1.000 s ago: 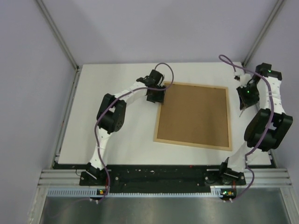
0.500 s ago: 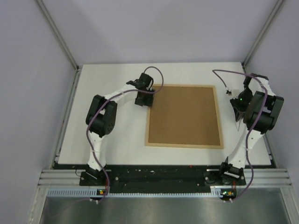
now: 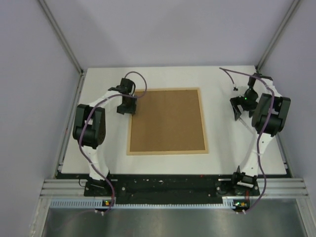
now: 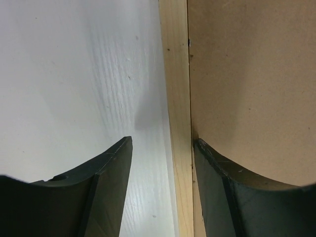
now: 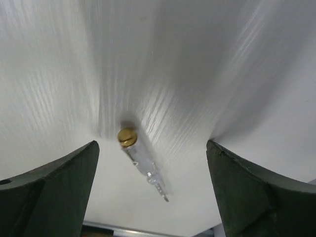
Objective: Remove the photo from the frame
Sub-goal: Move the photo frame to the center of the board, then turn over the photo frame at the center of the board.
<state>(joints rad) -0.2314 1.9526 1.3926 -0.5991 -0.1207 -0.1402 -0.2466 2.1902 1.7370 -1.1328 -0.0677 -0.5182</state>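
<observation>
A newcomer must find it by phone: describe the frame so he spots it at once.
Start at the white table and look to its middle. The frame lies flat there, back up: a thin light-wood border around a brown board. It is the only big brown rectangle on the table.

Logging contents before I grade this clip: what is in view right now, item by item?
frame: one, light wood, lying face down mid-table.
backing board: one, plain brown, filling the frame's back.
photo: none in view.
small piece: one, clear with a brass-coloured end, on the table below the right gripper.
table: one, white, under everything.
left gripper: one, black fingers, open, astride the frame's left border near its far corner.
right gripper: one, black fingers, open, over bare table to the right of the frame.
</observation>
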